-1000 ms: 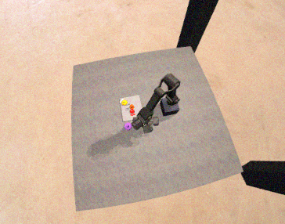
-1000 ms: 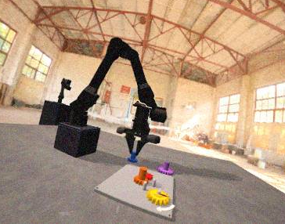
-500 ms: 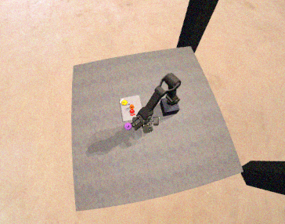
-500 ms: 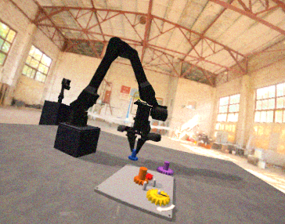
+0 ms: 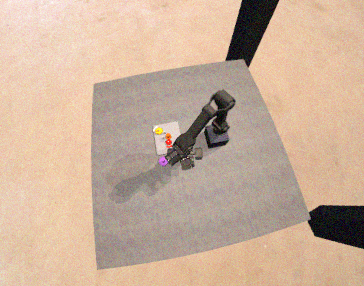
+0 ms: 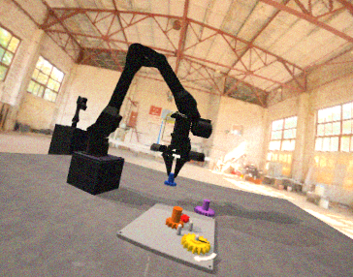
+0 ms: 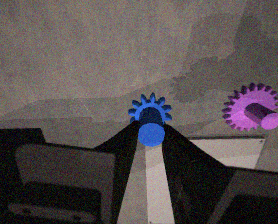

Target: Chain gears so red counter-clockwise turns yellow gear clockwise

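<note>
Gripping the small blue toothed gear (image 6: pixel 170 180) (image 7: pixel 151 134) by its smooth upright stem, jaws nearly closed; hanging above the table (image 5: pixel 206 210) (image 6: pixel 30 213) (image 7: pixel 65 60), at eleven o'clock from the flat grey board (image 5: pixel 162 147) (image 6: pixel 146 228) (image 7: pixel 230 150) in the exterior view; probably handling light and stiff.

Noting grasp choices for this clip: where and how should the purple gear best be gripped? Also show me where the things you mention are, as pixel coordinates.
By the upright post on the purple gear (image 5: pixel 163 161) (image 6: pixel 205 208) (image 7: pixel 251 108), coming straight down: it rises narrow above the wide toothed disc, probably leaving the teeth free.

End effector (image 6: pixel 172 175) (image 7: pixel 150 127) pointing down, fingers closed in.
</note>
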`<move>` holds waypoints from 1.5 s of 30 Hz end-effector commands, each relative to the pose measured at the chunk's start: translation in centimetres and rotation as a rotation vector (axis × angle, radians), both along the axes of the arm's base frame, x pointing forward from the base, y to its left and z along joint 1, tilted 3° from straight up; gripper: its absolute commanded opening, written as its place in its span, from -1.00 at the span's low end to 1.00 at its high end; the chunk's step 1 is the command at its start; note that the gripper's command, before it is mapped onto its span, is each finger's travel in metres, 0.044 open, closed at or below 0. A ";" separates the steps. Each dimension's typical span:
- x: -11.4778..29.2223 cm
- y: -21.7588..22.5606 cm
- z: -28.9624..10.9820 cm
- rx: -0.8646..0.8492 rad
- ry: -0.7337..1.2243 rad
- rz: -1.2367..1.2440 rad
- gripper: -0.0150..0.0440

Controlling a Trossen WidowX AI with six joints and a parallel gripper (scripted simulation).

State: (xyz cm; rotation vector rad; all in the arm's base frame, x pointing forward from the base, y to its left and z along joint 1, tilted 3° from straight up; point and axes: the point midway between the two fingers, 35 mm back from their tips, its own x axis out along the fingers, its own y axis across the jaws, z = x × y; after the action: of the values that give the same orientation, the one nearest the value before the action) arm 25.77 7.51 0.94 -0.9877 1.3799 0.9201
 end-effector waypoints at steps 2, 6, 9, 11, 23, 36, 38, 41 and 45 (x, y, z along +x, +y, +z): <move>0.1 0.1 1.6 0.002 -0.003 -0.004 -0.49; 0.1 0.2 2.9 0.002 -0.003 -0.004 -0.49; 0.0 0.2 3.8 0.002 -0.003 -0.004 -0.49; 0.0 0.3 4.5 0.002 -0.003 -0.004 -0.49; -0.7 0.2 8.3 0.002 -0.002 -0.004 -0.49; 0.2 -1.0 8.7 0.002 -0.003 -0.009 -0.49; 0.4 -1.4 8.6 0.002 -0.004 -0.019 -0.49; 0.8 -1.9 8.4 0.002 -0.004 -0.035 -0.49; 1.2 -2.6 8.2 0.002 -0.005 -0.046 -0.49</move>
State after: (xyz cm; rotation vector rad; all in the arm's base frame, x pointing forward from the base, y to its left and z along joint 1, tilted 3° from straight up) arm 26.61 5.35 9.44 -0.9565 1.3886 0.8843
